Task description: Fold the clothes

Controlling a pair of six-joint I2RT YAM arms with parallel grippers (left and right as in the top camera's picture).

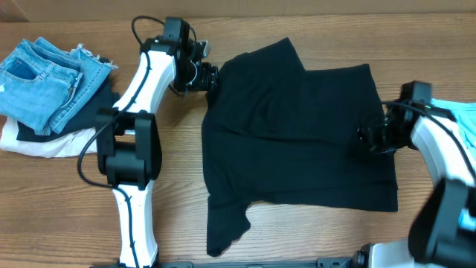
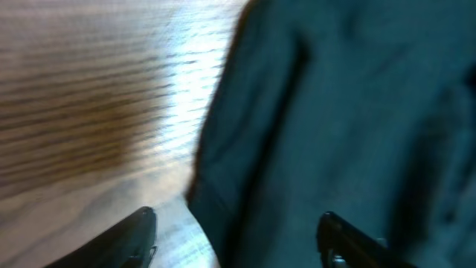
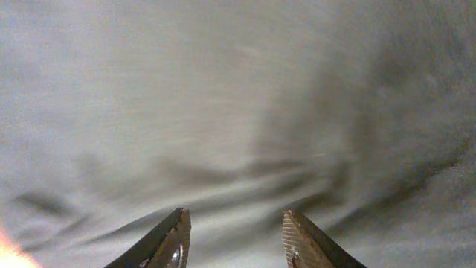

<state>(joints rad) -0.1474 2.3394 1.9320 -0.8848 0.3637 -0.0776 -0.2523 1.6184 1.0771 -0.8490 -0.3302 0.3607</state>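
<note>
Only the overhead view takes in the whole black T-shirt point(image 1: 297, 134), spread on the wooden table point(image 1: 297, 242) with one sleeve trailing near left. In its own wrist view the right gripper point(image 3: 236, 223) sees nothing but cloth below its moderately parted fingers; it sits at the shirt's right edge. Farther off, the left gripper point(image 2: 238, 223) gapes wide across the shirt's far-left edge. One shirt lies spread. Three garments are stacked far left: denim shorts point(image 1: 41, 74), a dark piece point(image 1: 97, 100) and a white piece point(image 1: 30, 143).
</note>
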